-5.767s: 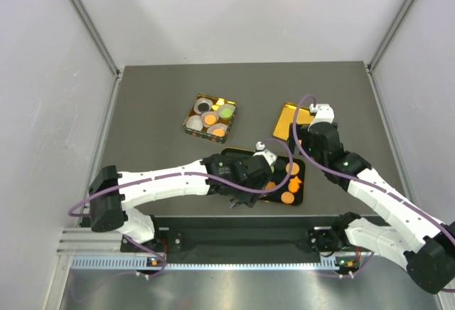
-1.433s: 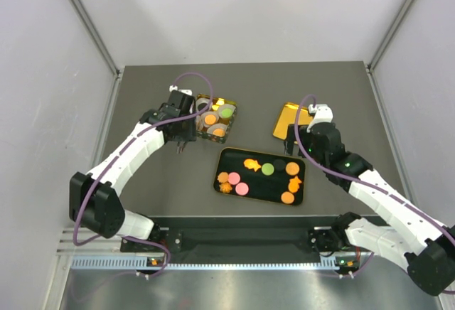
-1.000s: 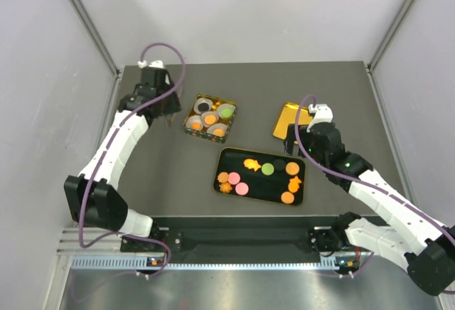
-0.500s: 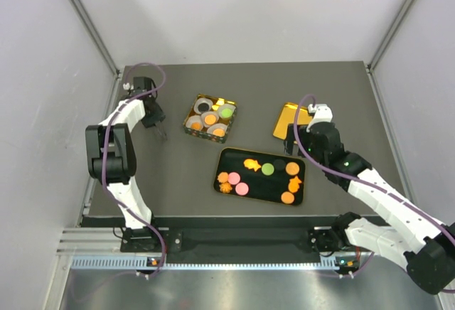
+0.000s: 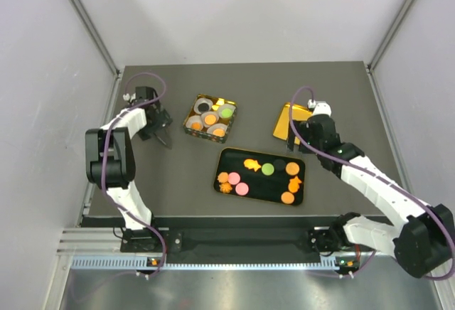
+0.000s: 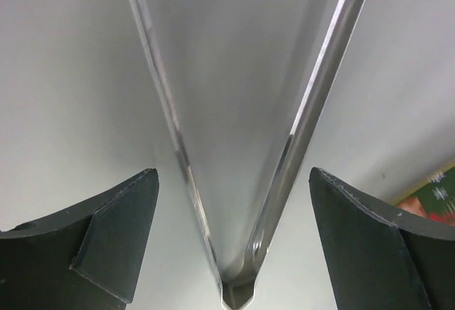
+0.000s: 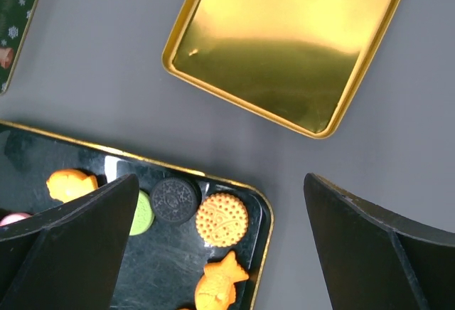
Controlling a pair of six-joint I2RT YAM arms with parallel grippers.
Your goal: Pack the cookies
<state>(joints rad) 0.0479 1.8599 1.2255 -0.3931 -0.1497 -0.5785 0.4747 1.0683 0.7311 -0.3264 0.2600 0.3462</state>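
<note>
Left gripper (image 5: 164,139) has withdrawn to the far left, clear of the tin (image 5: 188,126), jaws now wide and empty. Right gripper (image 7: 222,178) likewise stands wide, empty. Cookies (image 5: 287,198) remain on the tray (image 5: 234,156); packing appears unfinished.

A gold lid (image 7: 284,47) lies near a black tray (image 7: 28,146) of cookies (image 7: 222,219).

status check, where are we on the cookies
Left pincer open, empty, left of the tin. Right pincer open, empty, near the gold lid. Most cookies on black tray, some in tin. Nothing blocking.
</note>
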